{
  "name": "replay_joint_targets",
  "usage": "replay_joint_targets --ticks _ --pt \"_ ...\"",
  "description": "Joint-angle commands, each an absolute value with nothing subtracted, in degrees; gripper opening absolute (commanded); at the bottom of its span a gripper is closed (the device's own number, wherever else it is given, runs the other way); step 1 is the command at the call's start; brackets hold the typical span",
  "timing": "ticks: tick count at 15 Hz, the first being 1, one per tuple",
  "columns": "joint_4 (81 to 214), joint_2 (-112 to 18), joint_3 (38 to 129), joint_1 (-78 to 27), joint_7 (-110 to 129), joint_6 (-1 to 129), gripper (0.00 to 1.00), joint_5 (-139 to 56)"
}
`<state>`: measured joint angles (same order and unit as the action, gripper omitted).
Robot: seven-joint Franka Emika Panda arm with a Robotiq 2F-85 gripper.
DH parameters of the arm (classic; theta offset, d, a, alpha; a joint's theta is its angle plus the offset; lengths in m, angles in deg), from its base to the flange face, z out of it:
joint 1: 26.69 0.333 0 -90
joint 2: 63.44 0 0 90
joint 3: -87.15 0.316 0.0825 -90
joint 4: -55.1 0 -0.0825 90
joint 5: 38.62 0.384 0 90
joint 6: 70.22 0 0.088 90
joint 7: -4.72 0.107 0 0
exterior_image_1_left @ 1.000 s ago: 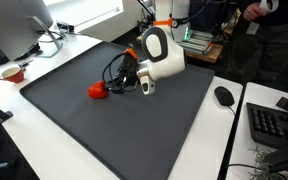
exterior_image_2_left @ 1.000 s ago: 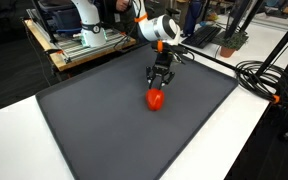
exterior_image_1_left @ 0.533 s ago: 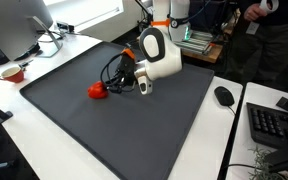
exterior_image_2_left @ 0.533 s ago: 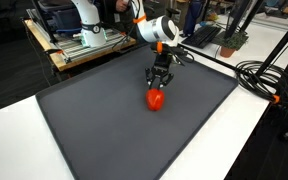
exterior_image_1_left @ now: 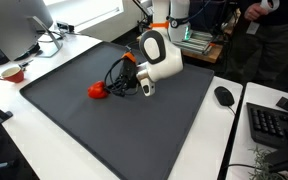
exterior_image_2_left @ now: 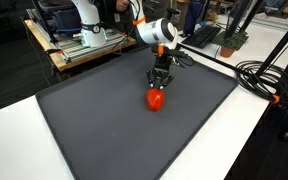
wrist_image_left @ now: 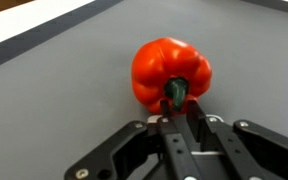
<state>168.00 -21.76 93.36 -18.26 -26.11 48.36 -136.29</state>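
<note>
Well, the white desk took up most of the scene, and the dark grey mat covered its middle in both exterior views. Next in size, the white robot arm reached down low over that mat, its bulky wrist tilted toward the centre. Off past the mat's edge, on bare desk, sat a black keyboard, with a black mouse just beside the mat's border and well apart from the arm. A small red cup stood at the far corner near the monitor cables.

Then the red pepper: it lay on the mat, roughly in the middle, right at the end of the arm. In an exterior view the red pepper sat directly under the wrist, resting on the mat. The wrist view showed the red pepper on its side, its green stem pointing back at the camera. The jaws were drawn close together, and they stood either side of that stem.
</note>
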Motion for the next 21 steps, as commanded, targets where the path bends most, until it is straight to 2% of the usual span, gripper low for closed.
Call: replay_joint_targets --ticks 1,5,7,9,12,13,14,15,16,17,20,21 --pt "167.15 -21.32 93.01 -18.44 -26.84 49.58 0.13 -138.73" --pt "167.13 -21.37 92.99 -18.48 -26.9 49.55 0.23 -138.9" --pt "167.18 -21.35 93.0 -18.53 -26.85 49.57 0.46 -138.81" --pt "167.34 -21.5 93.0 -18.51 -26.4 49.54 0.53 -138.87" --pt "167.51 -21.83 93.02 -18.47 -26.17 49.47 0.52 -138.85" --pt "167.52 -21.92 93.03 -18.44 -26.11 49.42 0.45 -138.87" --pt "167.47 -21.93 93.04 -18.44 -26.14 49.43 0.43 -138.83" --pt "167.33 -21.87 92.99 -18.43 -26.03 49.34 0.33 -138.87" --pt "167.25 -21.87 92.98 -18.42 -26.03 49.32 0.36 -138.85" --pt "167.13 -21.85 92.94 -18.4 -26.01 49.23 0.32 -138.86" --pt "166.94 -21.91 92.86 -18.42 -25.91 49.18 0.34 -138.79" --pt "166.91 -21.91 92.82 -18.41 -25.89 49.13 0.38 -138.8"
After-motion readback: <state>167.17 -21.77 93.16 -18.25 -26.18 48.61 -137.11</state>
